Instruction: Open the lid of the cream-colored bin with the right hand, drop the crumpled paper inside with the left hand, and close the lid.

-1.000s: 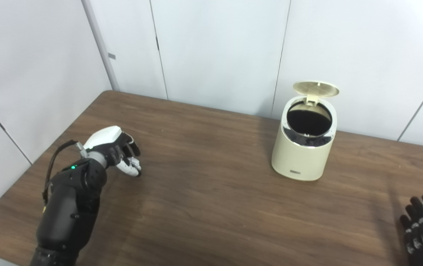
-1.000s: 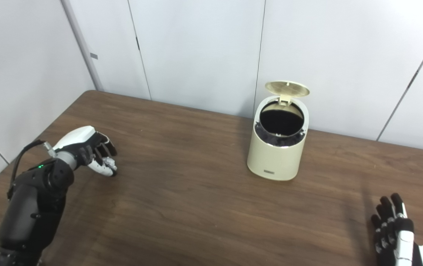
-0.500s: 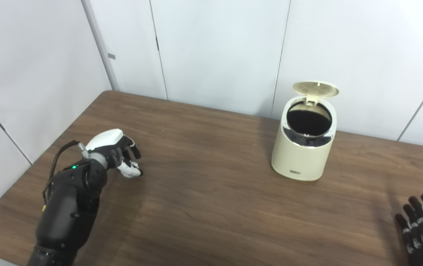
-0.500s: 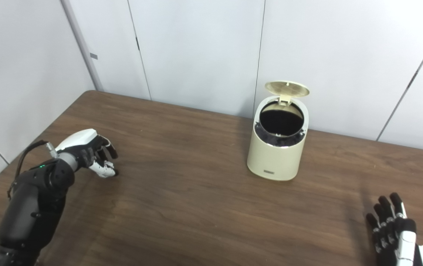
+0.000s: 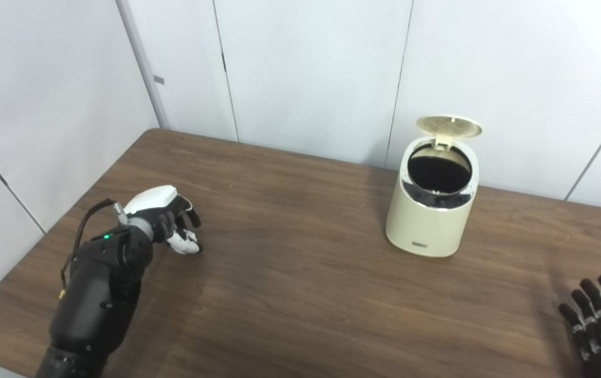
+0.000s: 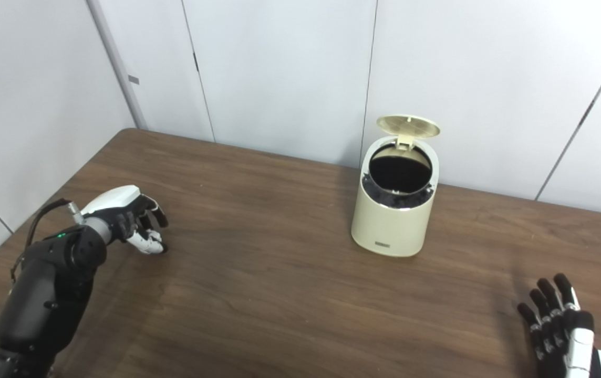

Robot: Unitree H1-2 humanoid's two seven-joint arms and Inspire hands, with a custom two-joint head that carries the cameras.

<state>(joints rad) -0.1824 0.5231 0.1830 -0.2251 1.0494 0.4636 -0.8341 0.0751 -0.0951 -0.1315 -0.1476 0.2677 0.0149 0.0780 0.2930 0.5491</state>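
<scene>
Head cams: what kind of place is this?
Probably a lab or office test bay: a bare wood-grain table, plain white wall panels, and one cream bin with its lid up.

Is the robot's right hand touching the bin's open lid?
Apart. In the right eye view the right hand sits low by the table's near edge, with bare table between it and the lid.

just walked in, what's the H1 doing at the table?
Nothing is being held right now. The cream-colored cylindrical bin stands with its round lid flipped up. The left hand is low over the brown wooden table, far left; the right hand is open at the near right. Crumpled paper is visible at the left hand's fingers.
</scene>
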